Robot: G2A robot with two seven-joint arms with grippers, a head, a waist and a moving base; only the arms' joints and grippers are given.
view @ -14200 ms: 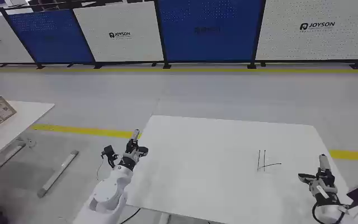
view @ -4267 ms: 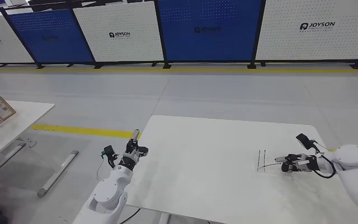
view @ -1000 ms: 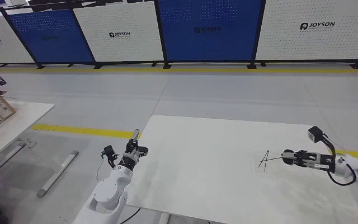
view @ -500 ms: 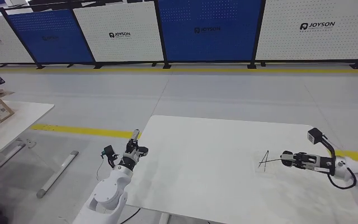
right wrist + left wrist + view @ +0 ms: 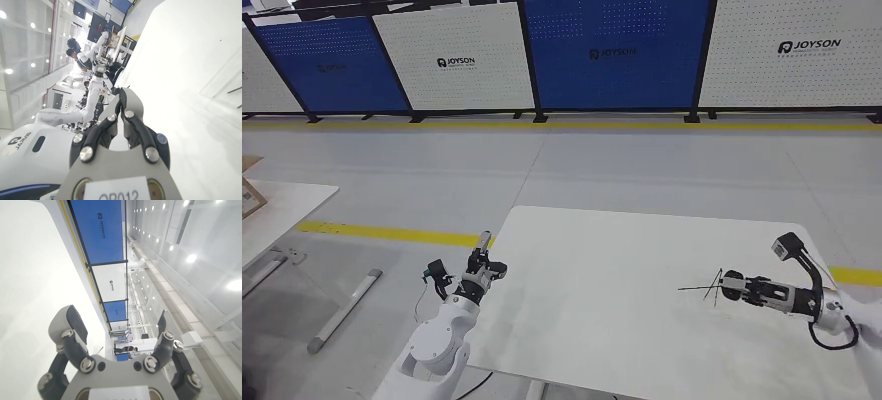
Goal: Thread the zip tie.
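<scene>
On my top feed the right gripper [image 5: 726,288] sits low over the right-hand part of the flat white rectangular table [image 5: 622,310], pointing towards the table's middle. From its wrist camera I see its two grey fingers [image 5: 132,102] with black ribbed pads pressed together only towards their tips. In the top view a thin black plastic zip tie [image 5: 697,289] runs straight out from those fingertips towards the middle of the table, so I read the fingers as pinching its near end. The strip is too thin for me to make out between the pads on the wrist feed. I cannot tell whether its far tip touches the table or hangs just above it.

Just beside the right gripper's tip lie two more thin black ties [image 5: 716,279], leaning together into a narrow peak. On the right wrist feed their dark ends [image 5: 232,91] rest on the white surface off to the side of the fingers.

The left gripper [image 5: 122,321] is well apart from all this, at the table's left edge. Its fingers [image 5: 77,321] are spread wide with nothing between them.

Behind the table I see a yellow floor line [image 5: 392,233] and a row of blue and white perforated panels [image 5: 617,55].
</scene>
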